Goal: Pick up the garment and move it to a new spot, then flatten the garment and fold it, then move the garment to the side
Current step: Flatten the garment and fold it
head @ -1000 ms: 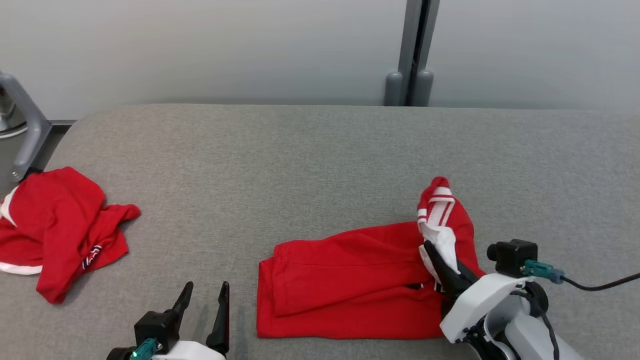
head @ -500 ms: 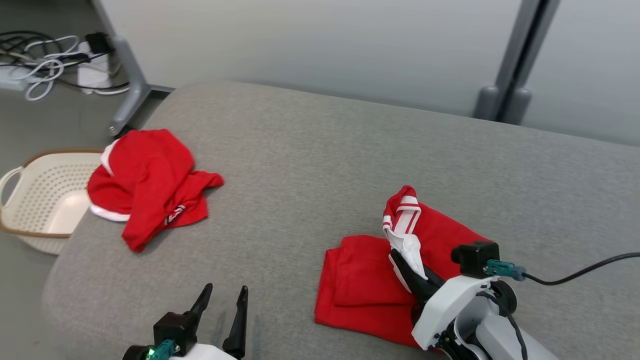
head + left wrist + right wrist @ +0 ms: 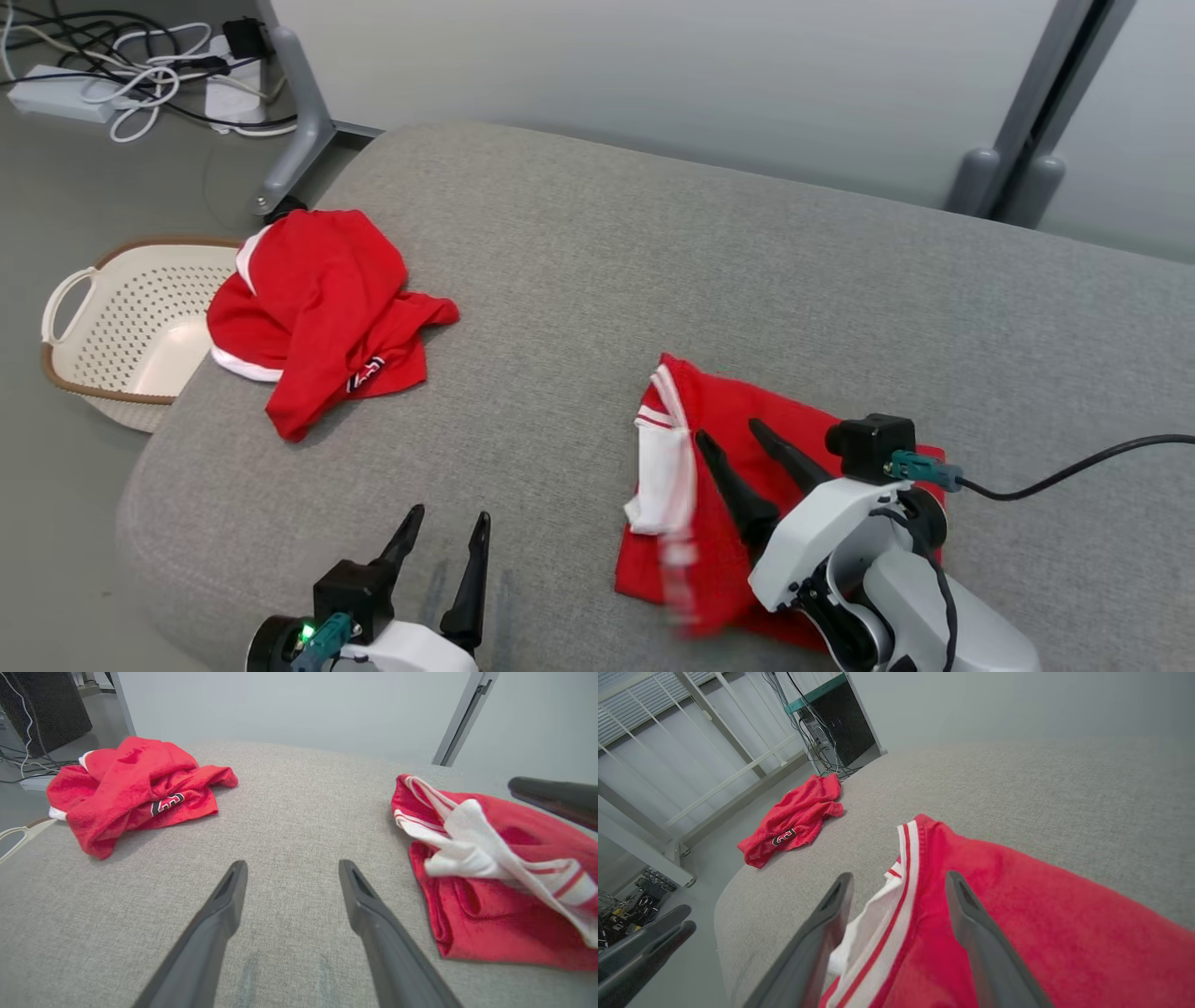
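Observation:
The garment (image 3: pixel 724 397) is red with a white striped band (image 3: pixel 665 453) and lies folded on the grey cushion (image 3: pixel 597 280), at the right front. My right gripper (image 3: pixel 728 431) hovers open just over it, nothing between its fingers; the band lies loose to their left, its lower end blurred. In the right wrist view the right gripper (image 3: pixel 899 876) stands open above the garment (image 3: pixel 1017 905). My left gripper (image 3: pixel 449 514) stands open over bare cushion at the front left. The left wrist view has the left gripper (image 3: pixel 292 864) open, with the garment (image 3: pixel 490 896) to its right.
A second red garment (image 3: pixel 322 308) lies crumpled at the cushion's left edge. A cream perforated basket (image 3: pixel 121 317) stands on the floor beside it. Cables (image 3: pixel 121 65) and a grey frame leg (image 3: pixel 303 121) are at the far left; a grey post (image 3: pixel 1036 121) stands behind.
My right gripper has opened and let go of the white striped band, which has dropped onto the garment. The head camera has turned left, bringing the basket into view. The left gripper stays open.

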Available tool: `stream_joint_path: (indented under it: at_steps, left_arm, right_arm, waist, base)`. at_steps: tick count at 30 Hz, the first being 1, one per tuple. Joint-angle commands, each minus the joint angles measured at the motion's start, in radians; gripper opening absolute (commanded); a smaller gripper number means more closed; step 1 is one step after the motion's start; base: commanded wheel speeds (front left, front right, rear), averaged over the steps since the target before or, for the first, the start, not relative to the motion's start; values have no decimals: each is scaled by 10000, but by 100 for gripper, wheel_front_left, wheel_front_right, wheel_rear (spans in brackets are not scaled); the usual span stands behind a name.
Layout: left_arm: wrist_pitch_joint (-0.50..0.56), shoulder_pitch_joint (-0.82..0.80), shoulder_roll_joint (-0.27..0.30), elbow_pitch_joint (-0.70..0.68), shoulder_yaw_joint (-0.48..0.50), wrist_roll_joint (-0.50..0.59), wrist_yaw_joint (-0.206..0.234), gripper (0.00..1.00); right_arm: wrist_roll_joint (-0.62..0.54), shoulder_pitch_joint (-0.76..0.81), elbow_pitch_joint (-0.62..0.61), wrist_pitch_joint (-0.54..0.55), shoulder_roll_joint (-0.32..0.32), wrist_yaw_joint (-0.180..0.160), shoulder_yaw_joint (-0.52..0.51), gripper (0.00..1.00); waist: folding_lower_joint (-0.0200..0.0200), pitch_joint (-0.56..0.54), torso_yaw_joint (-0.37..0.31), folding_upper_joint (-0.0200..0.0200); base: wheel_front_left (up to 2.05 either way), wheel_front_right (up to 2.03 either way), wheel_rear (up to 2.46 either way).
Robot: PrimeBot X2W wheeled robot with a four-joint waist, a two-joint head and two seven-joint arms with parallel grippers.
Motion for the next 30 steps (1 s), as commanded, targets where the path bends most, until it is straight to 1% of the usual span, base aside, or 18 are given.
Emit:
stream_joint_path:
  at_steps: [1,6,11,15,20,21,26,30]
  left_arm:
    - [-19,-219,35,-53,22,-25,84,100]
    - [-19,-343,30,-109,104,35,151,100]
    - [-19,-344,35,-173,189,169,153,100]
    - [-17,-317,33,-191,274,251,149,100]
    - [-19,-284,35,-174,506,212,151,100]
    - [-19,-259,35,-164,593,287,129,100]
    - [-19,-151,38,-172,917,397,125,100]
    - [-19,-77,38,-158,1212,470,101,100]
  right_arm:
    - [9,-117,122,-169,-21,0,0,100]
    - [-309,-307,405,-549,-189,0,-331,100]
    - [-767,-123,653,-683,-301,-2,-980,100]
    - [-1393,146,408,-683,-456,-2,-1718,100]
    - [-2036,706,26,-676,-461,-2,-2684,100]
    - [-2289,908,-60,-676,-502,-2,-2934,100]
    - [-2887,1356,-318,-678,-607,0,-3658,100]
    - [-3227,1699,-629,-678,-505,0,-4354,100]
  waist:
    - [0,43,-177,0]
    - [0,39,-643,0]
    - [0,3,-1224,0]
    - [0,-15,-1719,0]
    - [0,-66,-2304,0]
    - [0,-92,-2514,0]
    - [0,-169,-2991,0]
    - [0,-265,-3333,0]
  base:
    - [0,0,0]
    - [0,0,0]
    - [0,0,0]
    - [0,0,0]
    - [0,0,0]
    - [0,0,0]
    - [0,0,0]
    - [0,0,0]
